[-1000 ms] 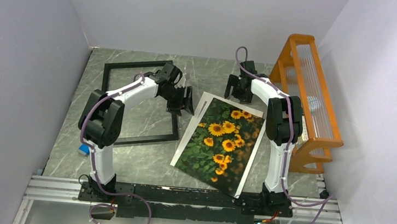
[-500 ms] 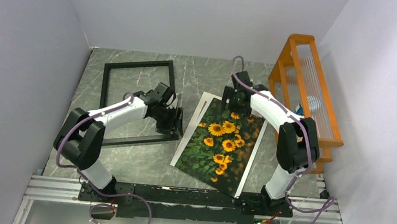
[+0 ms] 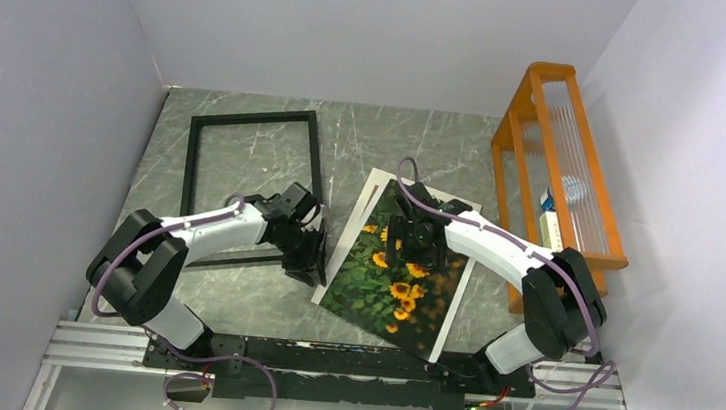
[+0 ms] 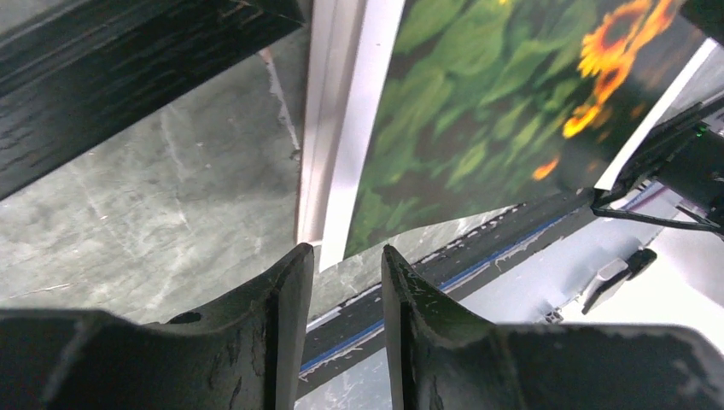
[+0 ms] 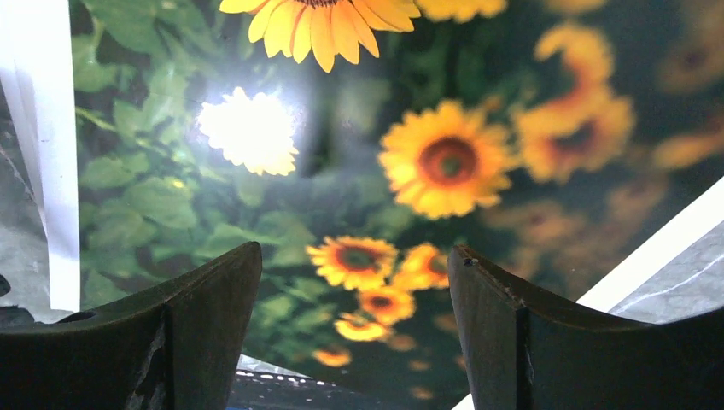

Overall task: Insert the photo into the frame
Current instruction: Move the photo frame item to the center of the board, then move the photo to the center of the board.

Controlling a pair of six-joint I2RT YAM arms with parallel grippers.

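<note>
Right wrist view: right claw (image 5: 354, 256) gapes over glossy rectangular photo (image 5: 444, 162); left claw (image 4: 346, 252) narrowly parted.

no readable text, label or number on anything

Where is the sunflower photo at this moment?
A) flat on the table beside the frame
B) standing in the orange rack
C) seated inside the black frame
A: the photo lies flat on the table, to the right of the frame, whose opening holds nothing.
</note>
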